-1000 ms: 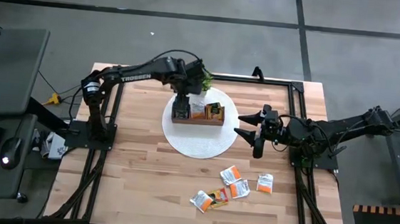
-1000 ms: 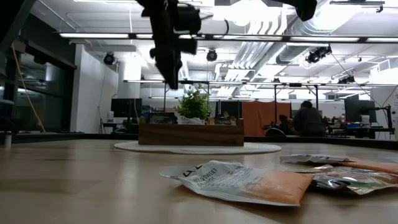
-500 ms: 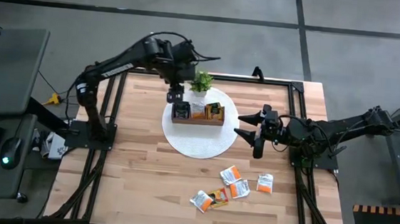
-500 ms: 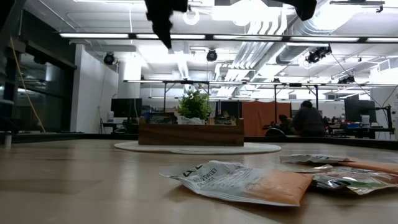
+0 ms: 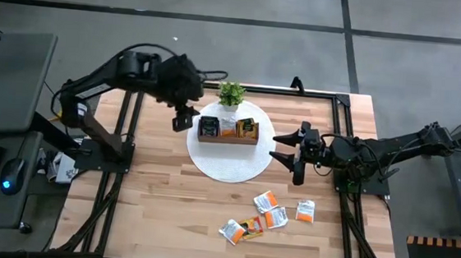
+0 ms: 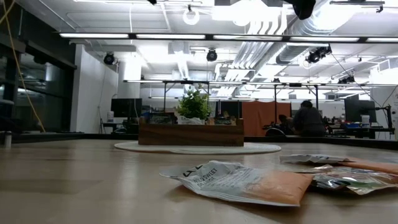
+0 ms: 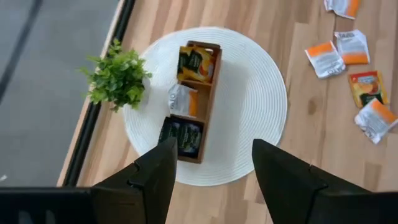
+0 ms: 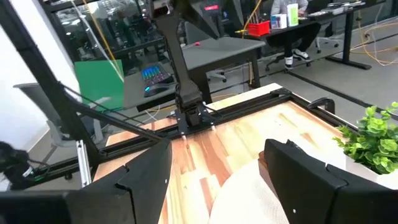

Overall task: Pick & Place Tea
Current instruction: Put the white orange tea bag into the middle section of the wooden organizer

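The brown wooden tray (image 5: pixel 229 130) lies on a round white mat (image 5: pixel 226 163), with dark, white and orange tea sachets in its three compartments (image 7: pixel 188 99). Several loose orange-and-white sachets (image 5: pixel 267 213) lie flat on the table nearer the near edge; they fill the low view's foreground (image 6: pixel 249 182). My left gripper (image 5: pixel 183 121) hovers high above the table, just left of the tray, open and empty (image 7: pixel 211 171). My right gripper (image 5: pixel 281 146) waits open at the mat's right rim (image 8: pixel 224 180).
A small green potted plant (image 5: pixel 232 94) stands on the mat's far rim behind the tray (image 6: pixel 194 104). A black metal frame (image 5: pixel 332 94) runs along the table's edges. Bare wood lies to the left of the mat and in front of it.
My left gripper has risen from just above the tray's left compartment and drawn back toward the table's left edge, leaving the low view through its top. The tray, the sachets and my right arm have stayed still.
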Tool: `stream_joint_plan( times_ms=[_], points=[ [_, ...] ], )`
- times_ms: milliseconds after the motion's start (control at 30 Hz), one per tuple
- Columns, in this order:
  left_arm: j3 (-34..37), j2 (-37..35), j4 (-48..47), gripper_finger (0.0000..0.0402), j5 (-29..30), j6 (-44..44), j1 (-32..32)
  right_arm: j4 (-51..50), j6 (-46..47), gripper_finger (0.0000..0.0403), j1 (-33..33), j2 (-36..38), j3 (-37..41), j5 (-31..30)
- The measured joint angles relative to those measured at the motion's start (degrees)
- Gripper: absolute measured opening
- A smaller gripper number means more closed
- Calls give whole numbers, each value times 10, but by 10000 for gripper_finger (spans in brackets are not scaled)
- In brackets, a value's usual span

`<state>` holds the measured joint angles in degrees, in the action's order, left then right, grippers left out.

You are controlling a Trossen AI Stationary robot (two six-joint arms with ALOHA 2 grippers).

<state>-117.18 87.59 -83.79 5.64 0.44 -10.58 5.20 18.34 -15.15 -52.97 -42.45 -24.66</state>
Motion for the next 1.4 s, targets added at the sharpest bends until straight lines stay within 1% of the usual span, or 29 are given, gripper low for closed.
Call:
stream_joint_plan(
  times_ms=[267,367,467,533,633,733,867,1000,1100,1200,1300,1400],
  points=[
    [2,-31,-18,204,95,-113,117,0,-4,252,0,0,0,26],
    [28,-47,-19,204,143,-161,166,-3,1,252,0,0,0,36],
    [74,-70,-17,204,199,-220,217,-9,10,252,0,0,0,45],
    [115,-92,-9,204,230,-266,255,-19,14,252,0,0,0,53],
    [198,-131,32,204,266,-336,304,-46,40,252,0,0,0,68],
    [291,-168,95,204,283,-405,354,-82,64,252,0,0,0,88],
    [407,-201,207,204,284,-461,408,-112,96,252,0,0,0,117],
    [505,-218,319,204,304,-474,453,-117,108,252,0,0,0,150],
    [575,-230,376,204,341,-476,481,-117,114,252,0,0,0,154],
    [641,-258,427,204,374,-496,495,-118,129,252,0,0,0,154],
    [716,-297,501,204,361,-503,496,-118,154,252,-1,-12,0,157],
    [800,-340,632,204,325,-486,496,-113,178,252,-9,-44,0,166]
  ],
)
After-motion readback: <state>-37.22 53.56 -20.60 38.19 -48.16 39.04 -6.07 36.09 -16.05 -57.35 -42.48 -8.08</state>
